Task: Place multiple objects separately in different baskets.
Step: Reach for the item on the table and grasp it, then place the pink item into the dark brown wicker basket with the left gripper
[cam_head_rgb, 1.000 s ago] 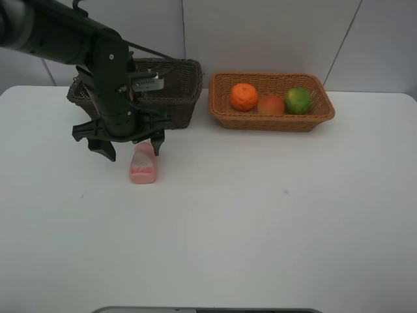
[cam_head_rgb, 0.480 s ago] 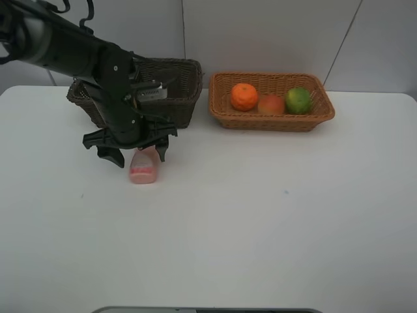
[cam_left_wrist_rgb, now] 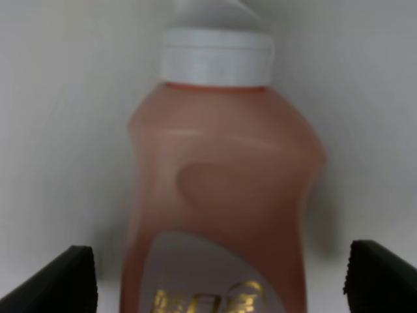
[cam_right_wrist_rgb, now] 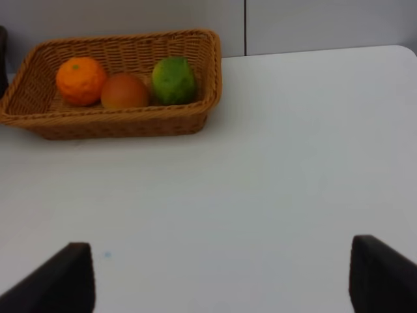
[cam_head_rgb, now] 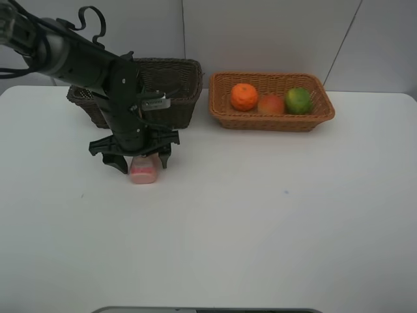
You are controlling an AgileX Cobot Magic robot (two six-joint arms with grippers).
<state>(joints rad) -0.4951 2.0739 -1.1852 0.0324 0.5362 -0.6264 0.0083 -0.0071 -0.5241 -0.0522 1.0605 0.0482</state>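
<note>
A small pink bottle [cam_head_rgb: 143, 172] with a white cap lies on the white table in front of the dark brown basket [cam_head_rgb: 184, 98]. My left gripper [cam_head_rgb: 142, 160] stands open right over it, one finger on each side. The left wrist view shows the pink bottle [cam_left_wrist_rgb: 221, 189] close up between the two fingertips [cam_left_wrist_rgb: 55, 280], with gaps on both sides. The orange-tan basket [cam_head_rgb: 273, 122] holds an orange [cam_head_rgb: 244, 96], a red-yellow fruit [cam_head_rgb: 271, 104] and a green fruit [cam_head_rgb: 298, 100]. My right gripper [cam_right_wrist_rgb: 218, 280] is open over bare table, with nothing between its fingers.
The left arm covers part of the dark brown basket, so its inside is mostly hidden. The two baskets stand side by side at the back of the table, close to the wall. White table surface [cam_head_rgb: 260, 228] stretches in front.
My left gripper has moved right and down toward the pink bottle and now straddles it. The bottle, the fruits and the baskets have not moved.
</note>
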